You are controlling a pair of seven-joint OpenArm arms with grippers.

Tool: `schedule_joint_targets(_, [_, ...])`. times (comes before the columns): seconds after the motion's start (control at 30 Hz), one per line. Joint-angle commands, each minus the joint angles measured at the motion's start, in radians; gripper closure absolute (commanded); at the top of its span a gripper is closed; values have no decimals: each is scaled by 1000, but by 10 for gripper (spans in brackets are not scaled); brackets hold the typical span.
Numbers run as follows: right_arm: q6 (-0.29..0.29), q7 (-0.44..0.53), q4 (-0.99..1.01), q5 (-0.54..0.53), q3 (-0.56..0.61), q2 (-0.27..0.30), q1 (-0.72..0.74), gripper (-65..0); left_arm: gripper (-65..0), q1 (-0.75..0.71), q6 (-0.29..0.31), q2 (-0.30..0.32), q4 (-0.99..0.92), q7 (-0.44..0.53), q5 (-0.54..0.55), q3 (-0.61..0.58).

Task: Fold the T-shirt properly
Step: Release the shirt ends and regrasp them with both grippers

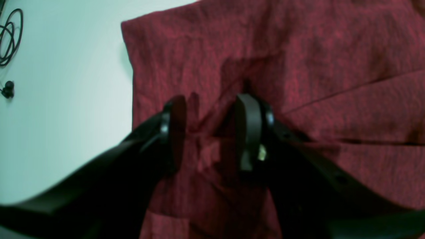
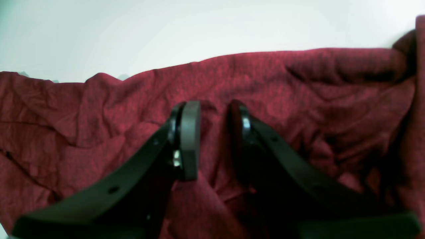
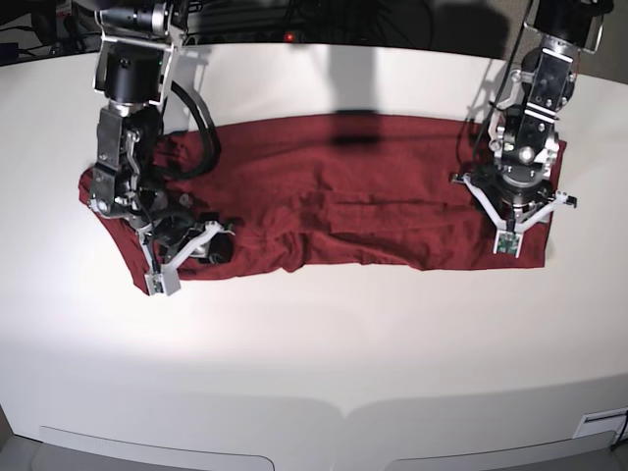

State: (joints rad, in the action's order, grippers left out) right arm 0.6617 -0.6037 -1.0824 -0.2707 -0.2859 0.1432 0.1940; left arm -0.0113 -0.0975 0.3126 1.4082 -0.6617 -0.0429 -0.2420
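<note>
The dark red T-shirt (image 3: 343,186) lies across the white table (image 3: 324,334) as a long, wrinkled band. My left gripper (image 3: 512,221) is at its right end in the base view and my right gripper (image 3: 186,245) at its left end. In the left wrist view the left gripper (image 1: 211,103) is down on the T-shirt (image 1: 315,49), a little in from its side edge. Creases run into the gap and cloth is bunched between the fingers. In the right wrist view the right gripper (image 2: 213,106) likewise has a ridge of T-shirt (image 2: 298,73) gathered between its fingers.
A coiled black cable (image 1: 10,36) lies on the bare table (image 1: 66,99) beside the shirt's end in the left wrist view. White table surface (image 2: 199,26) stretches beyond the cloth in the right wrist view. Both arm bases stand along the table's far edge.
</note>
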Motion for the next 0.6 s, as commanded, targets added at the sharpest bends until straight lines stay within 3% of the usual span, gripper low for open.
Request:
schedule_joint_targets(0.0, [-19, -31, 0, 33, 1, 7, 0, -167, -243, 15, 11, 4, -8, -51, 18, 0])
schedule_joint_targets(0.13, [-20, -32, 0, 35, 1, 21, -3, -167, -243, 60, 7, 4, -8, -75, 17, 0])
schedule_joint_targets(0.4, [-35, -39, 0, 32, -45, 112, -8, -167, -243, 79, -21, 4, -8, -76, -28, 0])
schedule_joint_targets(0.57, [-34, -39, 0, 4, -77, 140, -8, -167, -243, 82, -24, 4, -8, -73, -35, 0])
